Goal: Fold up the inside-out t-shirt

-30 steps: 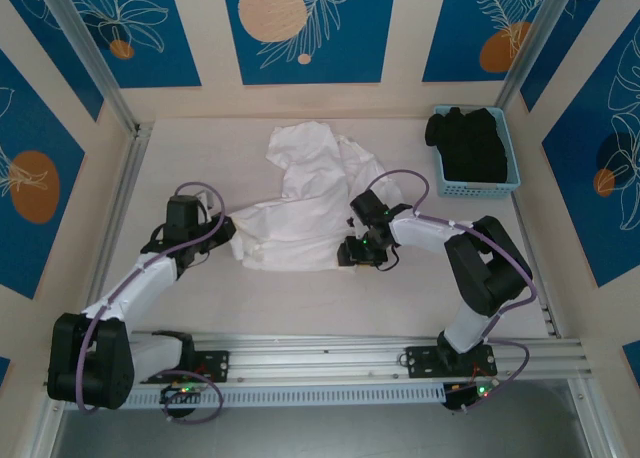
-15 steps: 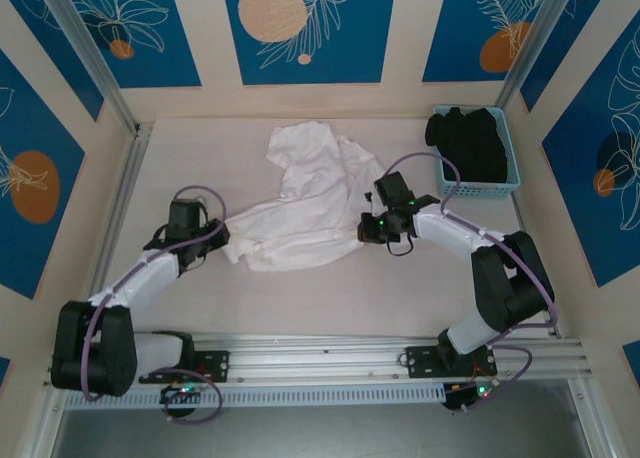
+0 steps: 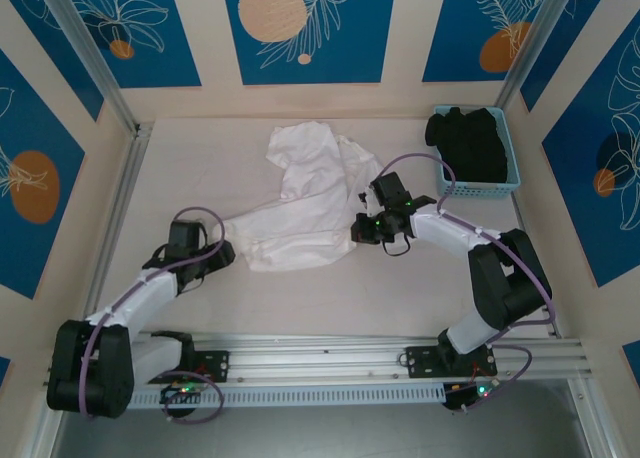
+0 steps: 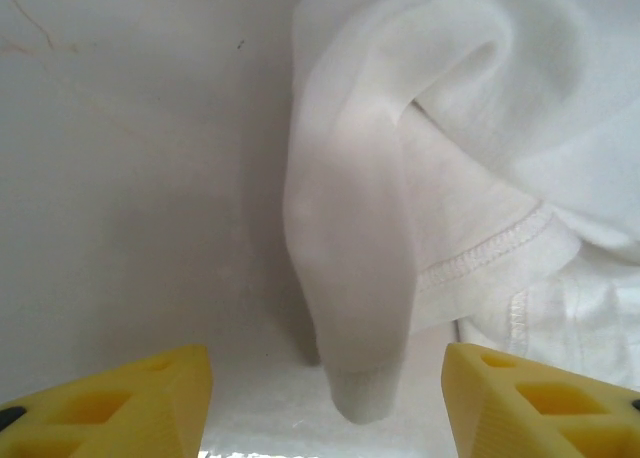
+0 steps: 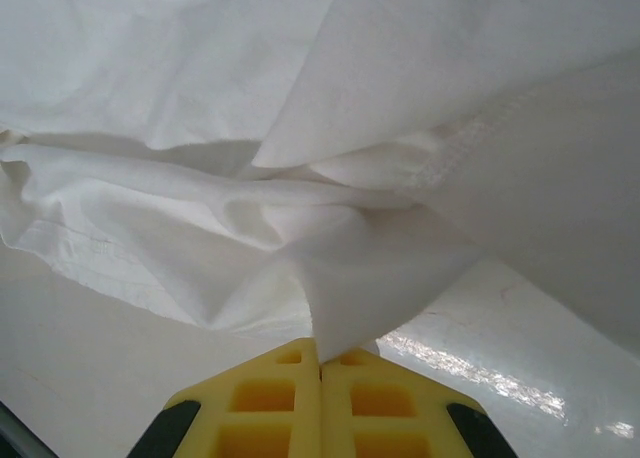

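- The t-shirt [image 3: 305,203] lies crumpled mid-worktop. One bunch is toward the back, and a wrinkled band runs down toward my left arm. It is nowhere near flat, so I judge the step in hand to be spreading it out, not folding yet.
- My right gripper [image 3: 358,228] sits at the shirt's right edge. In the wrist view its fingers [image 5: 290,383] are pressed together, with a peak of white cloth pinched between them. That looks like a real grip, though on a thin bite.
- My left gripper [image 3: 222,250] is at the band's left end with its jaws well apart. A rolled tongue of fabric [image 4: 350,278] hangs between the yellow fingers [image 4: 130,398] without being clamped.
- To do this well, I would first settle the left side. I would take the stitched hem [image 4: 480,253] rather than the loose roll, so that a single layer comes up.
- Then I would draw the two arms apart slowly and low over the worktop [image 3: 400,298], watching the right pinch, which could slip.
- The risk I see is grabbing two layers, which would drag the bunch along instead of opening it.
- The basket [image 3: 480,190] holding the black garment [image 3: 468,143] stands near the right arm's elbow side, so I would pull away from it.
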Tool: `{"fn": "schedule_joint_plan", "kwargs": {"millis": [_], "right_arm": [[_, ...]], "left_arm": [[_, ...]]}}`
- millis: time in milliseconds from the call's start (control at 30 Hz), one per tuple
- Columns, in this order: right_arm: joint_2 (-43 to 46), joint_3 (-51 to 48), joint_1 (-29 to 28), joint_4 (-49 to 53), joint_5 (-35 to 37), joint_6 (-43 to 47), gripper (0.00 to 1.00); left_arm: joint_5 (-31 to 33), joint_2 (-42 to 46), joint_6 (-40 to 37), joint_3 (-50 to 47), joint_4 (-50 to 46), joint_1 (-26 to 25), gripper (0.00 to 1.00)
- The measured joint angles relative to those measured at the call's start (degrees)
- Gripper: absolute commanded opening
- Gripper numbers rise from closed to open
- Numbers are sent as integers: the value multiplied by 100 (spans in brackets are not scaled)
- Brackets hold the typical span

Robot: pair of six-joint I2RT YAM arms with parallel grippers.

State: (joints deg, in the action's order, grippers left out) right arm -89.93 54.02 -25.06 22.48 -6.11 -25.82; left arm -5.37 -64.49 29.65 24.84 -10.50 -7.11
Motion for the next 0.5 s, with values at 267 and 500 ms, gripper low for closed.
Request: {"fn": "schedule_joint_plan", "kwargs": {"millis": [267, 500], "right_arm": [[-74, 0, 13, -46, -13, 33, 2], [188, 162, 289, 240, 20, 142, 2]], "left_arm": [[-326, -785, 92, 50, 444, 22, 17], [-555, -876, -42, 466, 503, 24, 0]]}}
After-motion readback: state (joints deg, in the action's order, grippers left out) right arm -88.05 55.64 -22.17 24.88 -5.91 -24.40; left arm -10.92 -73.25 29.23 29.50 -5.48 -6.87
